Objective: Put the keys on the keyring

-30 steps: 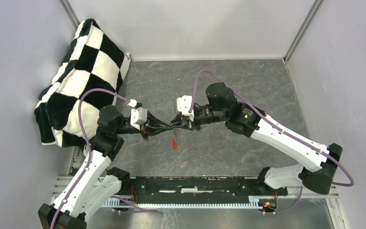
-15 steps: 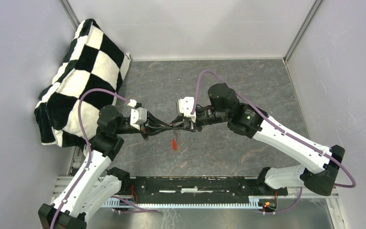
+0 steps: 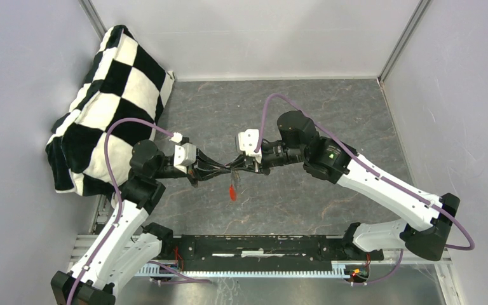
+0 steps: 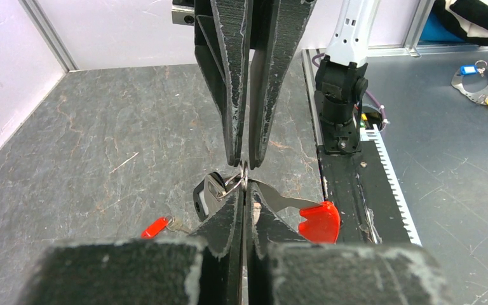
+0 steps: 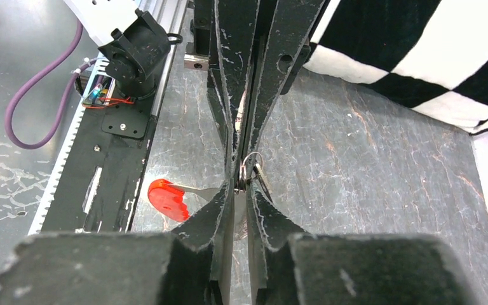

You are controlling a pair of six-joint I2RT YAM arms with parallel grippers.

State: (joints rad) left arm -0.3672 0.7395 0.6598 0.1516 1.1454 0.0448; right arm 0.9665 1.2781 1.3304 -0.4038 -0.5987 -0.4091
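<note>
The keyring (image 4: 244, 180) is a thin metal ring held in mid-air between both grippers, above the grey table (image 3: 330, 114). My left gripper (image 4: 244, 192) is shut on its near side. My right gripper (image 5: 240, 185) is shut on the ring (image 5: 252, 164) from the opposite side. In the top view the two sets of fingertips meet, left gripper (image 3: 229, 169) against right gripper (image 3: 240, 165). The black-headed key (image 4: 204, 194) hangs from the ring. The red-headed key (image 4: 318, 220) sticks out sideways, its blade reaching the ring at the fingertips. It also shows in the right wrist view (image 5: 168, 198) and the top view (image 3: 231, 191).
A small red tag (image 4: 155, 227) with a metal loop lies on the table below the grippers. A black-and-white checkered cushion (image 3: 108, 101) leans in the back left corner. The black base rail (image 3: 260, 244) runs along the near edge. Walls close in the sides.
The right arm has shifted slightly to the right. Both grippers stay pinched together on the ring, and the red key hangs in the same place.
</note>
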